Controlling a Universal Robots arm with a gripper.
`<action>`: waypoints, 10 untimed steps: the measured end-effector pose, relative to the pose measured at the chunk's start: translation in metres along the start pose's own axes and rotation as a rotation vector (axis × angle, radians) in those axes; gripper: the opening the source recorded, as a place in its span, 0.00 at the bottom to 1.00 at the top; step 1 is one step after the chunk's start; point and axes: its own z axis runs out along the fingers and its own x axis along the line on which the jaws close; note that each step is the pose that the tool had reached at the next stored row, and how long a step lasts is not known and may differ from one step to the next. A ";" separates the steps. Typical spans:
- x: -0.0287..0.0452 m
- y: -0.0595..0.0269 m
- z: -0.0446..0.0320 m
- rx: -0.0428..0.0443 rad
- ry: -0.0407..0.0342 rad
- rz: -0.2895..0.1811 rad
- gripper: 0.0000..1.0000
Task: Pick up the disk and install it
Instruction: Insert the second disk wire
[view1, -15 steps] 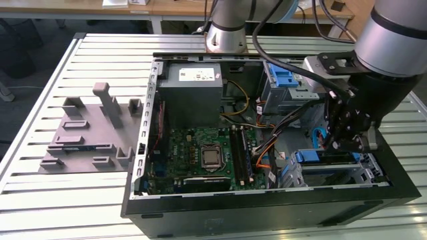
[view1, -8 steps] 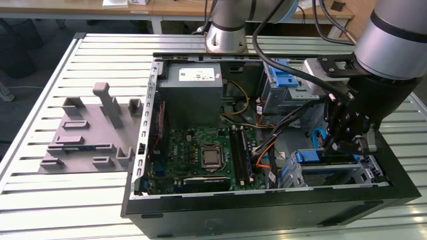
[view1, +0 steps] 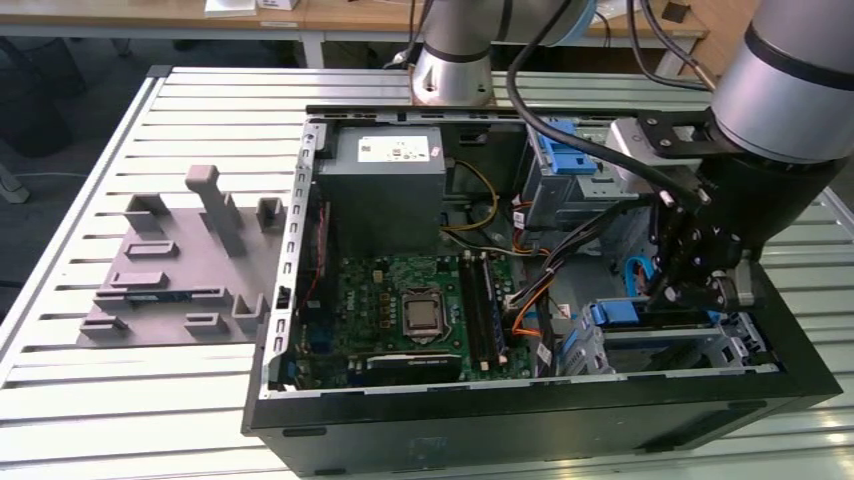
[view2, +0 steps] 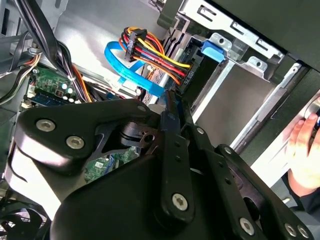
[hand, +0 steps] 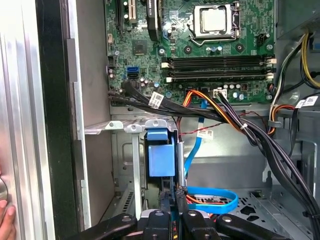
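Note:
The disk (view1: 622, 313) stands on edge in the drive bay at the near corner of the open computer case, on the exterior view's right. Its blue plastic frame (hand: 161, 156) shows in both wrist views, with a blue tab (view2: 212, 50) at the far end. My gripper (view1: 687, 290) reaches down into the case right over it. The fingers (hand: 170, 212) are pressed together on the disk's thin upper edge, and my gripper (view2: 171, 107) looks shut on that blue strip. The rest of the disk is hidden by the bay's metal walls (hand: 135, 165).
Black and coloured cable bundles (hand: 225, 115) and a blue flat cable (hand: 215, 200) run close beside the bay. Motherboard (view1: 400, 300), grey power supply box (view1: 387, 175) and an upper cage with a blue latch (view1: 567, 160) share the case. A person's hand (view2: 305, 145) rests outside the case wall.

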 end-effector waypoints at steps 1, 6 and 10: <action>0.0001 -0.0001 0.0001 0.0000 -0.0005 0.000 0.16; 0.0018 -0.0002 0.0011 -0.0001 -0.0006 0.002 0.16; 0.0029 -0.0001 0.0025 -0.0002 -0.0016 0.003 0.16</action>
